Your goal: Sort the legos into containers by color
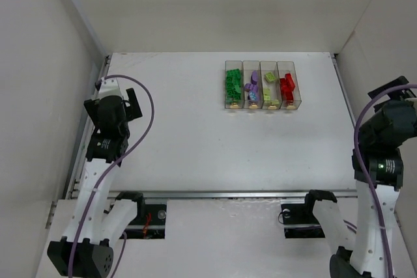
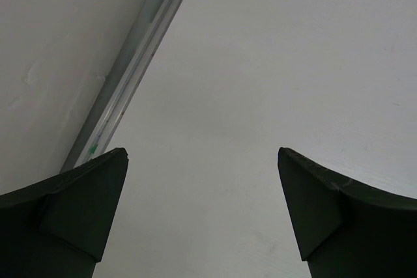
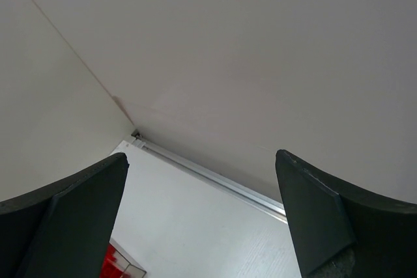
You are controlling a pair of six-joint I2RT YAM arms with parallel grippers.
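Four clear bins stand side by side at the back right of the table. The left bin (image 1: 233,63) holds green legos (image 1: 232,86). The second bin holds purple legos (image 1: 251,89), the third pale yellow-green legos (image 1: 268,90), and the right bin (image 1: 286,64) red legos (image 1: 287,85). No loose legos show on the table. My left gripper (image 1: 133,103) is open and empty at the far left; its wrist view shows wide jaws (image 2: 202,151) over bare table. My right gripper (image 1: 399,91) is open and empty at the far right, raised (image 3: 201,154). The red legos (image 3: 112,264) show at that view's bottom left.
White walls enclose the table (image 1: 195,141) on the left, back and right. A metal rail (image 2: 133,69) runs along the left edge and another (image 3: 215,177) along the right edge. Purple cables loop off both arms.
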